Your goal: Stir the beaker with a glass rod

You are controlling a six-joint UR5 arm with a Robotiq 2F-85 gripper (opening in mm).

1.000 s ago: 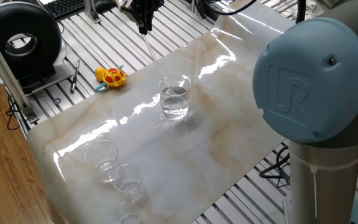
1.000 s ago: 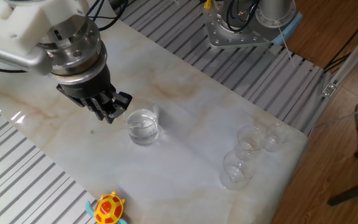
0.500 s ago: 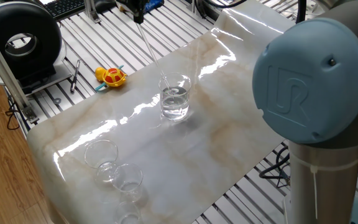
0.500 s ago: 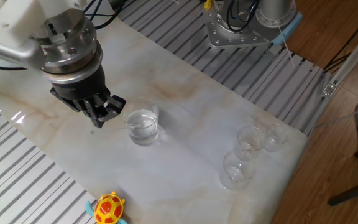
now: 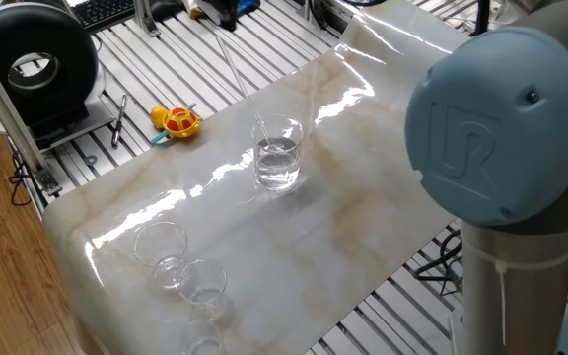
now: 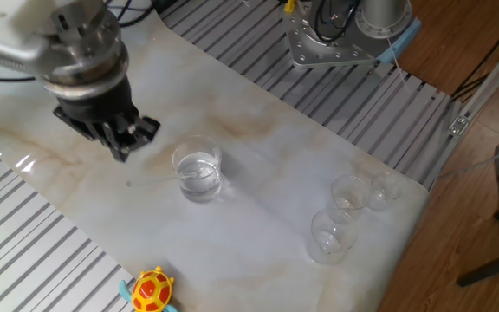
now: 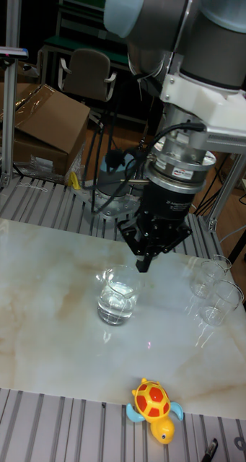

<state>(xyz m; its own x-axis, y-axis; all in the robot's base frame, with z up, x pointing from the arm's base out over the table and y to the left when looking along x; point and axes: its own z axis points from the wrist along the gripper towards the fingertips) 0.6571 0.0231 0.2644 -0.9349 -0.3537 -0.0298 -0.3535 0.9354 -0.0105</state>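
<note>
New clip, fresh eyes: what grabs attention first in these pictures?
The big black gripper hanging above the marble-patterned table, its fingers clear of the glass rod that slants down toward the beaker of clear liquid mid-table. Then the orange-and-yellow toy turtle at the table's edge, and the cluster of small glass cups near a corner.

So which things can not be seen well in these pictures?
- Gripper: in one fixed view the top edge cuts it off.
- Glass rod: faint line in two fixed views; too thin to make out in the tall view. Its tip is in the beaker.
- Grip on the rod: the fingers look closed, but the rod is not between them.
- Cups: the clear glass blends together, so the count is uncertain.
</note>
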